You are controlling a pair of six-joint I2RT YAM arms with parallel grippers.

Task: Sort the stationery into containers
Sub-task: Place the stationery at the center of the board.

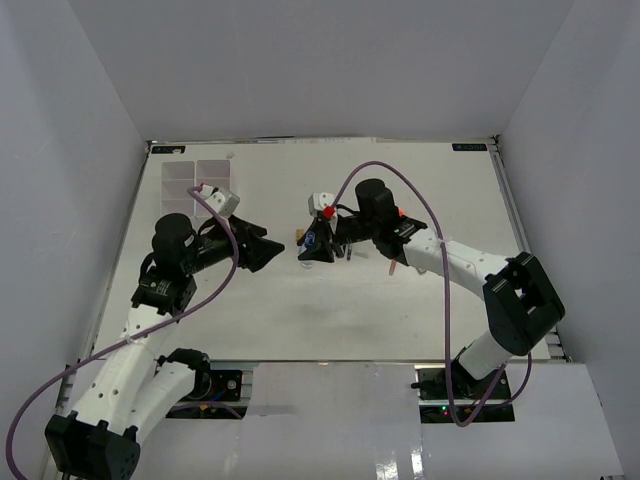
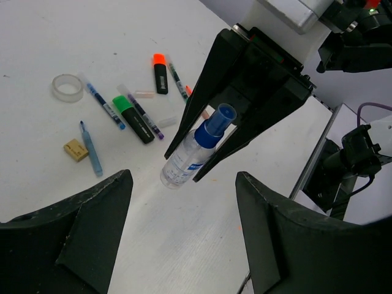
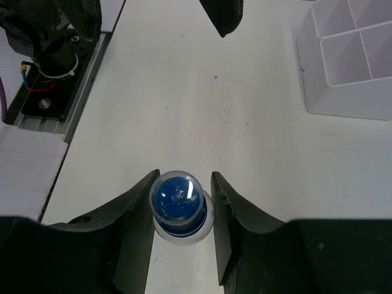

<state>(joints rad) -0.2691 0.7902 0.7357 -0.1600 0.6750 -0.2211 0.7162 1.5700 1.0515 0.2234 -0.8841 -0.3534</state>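
Note:
My right gripper (image 3: pixel 182 177) is shut on the blue-capped glue bottle (image 3: pixel 177 199) and holds it tilted above the table, cap towards the wrist. In the left wrist view the bottle (image 2: pixel 190 153) hangs between the right gripper's black fingers (image 2: pixel 245 92). My left gripper (image 2: pixel 184 177) is open just short of the bottle's base, with nothing between its fingers. From above, the two grippers (image 1: pixel 275 248) (image 1: pixel 305 250) face each other at mid-table. The containers (image 1: pixel 196 178) stand at the back left, also seen from the right wrist (image 3: pixel 349 61).
Loose stationery lies on the table behind the bottle: a tape ring (image 2: pixel 67 87), a green highlighter (image 2: pixel 133 118), an orange highlighter (image 2: pixel 160 73), a blue pen (image 2: pixel 92 147), a small tan block and thin pens (image 2: pixel 103 103).

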